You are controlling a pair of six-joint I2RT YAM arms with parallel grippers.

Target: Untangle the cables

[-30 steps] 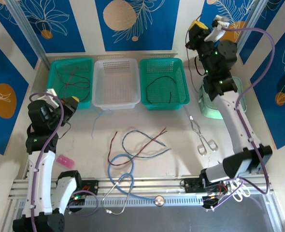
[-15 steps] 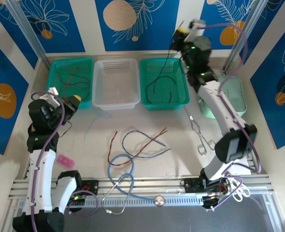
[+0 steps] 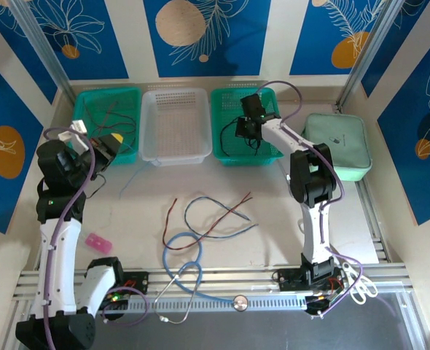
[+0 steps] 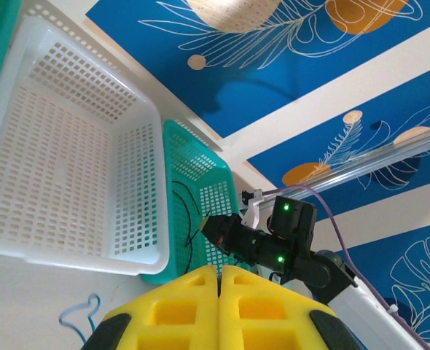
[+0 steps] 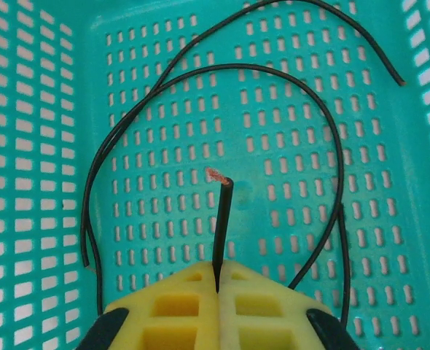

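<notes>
My right gripper (image 3: 238, 131) (image 5: 219, 281) is down inside the right green basket (image 3: 276, 109) (image 5: 33, 109), shut on a black cable (image 5: 273, 70). The cable's stub with bare copper strands sticks up from the pinch, and the rest loops over the basket floor. My left gripper (image 3: 115, 139) (image 4: 219, 273) is shut, raised by the left green basket (image 3: 84, 98), which holds thin red cables (image 3: 109, 117). A thin blue-grey cable (image 3: 131, 181) trails on the table below it; the pinch itself is hidden. A red and a blue-grey cable (image 3: 216, 216) lie crossed mid-table.
A white basket (image 3: 175, 98) (image 4: 138, 138) stands between the green ones. A light-blue stethoscope tube (image 3: 180, 248) curls near the front rail. A pink object (image 3: 96, 242) lies front left, and a mint case (image 3: 339, 142) sits at the right.
My right arm swung from high at the back right down into the right green basket with the black cable. The left gripper rose slightly and the trailing blue-grey cable shifted left.
</notes>
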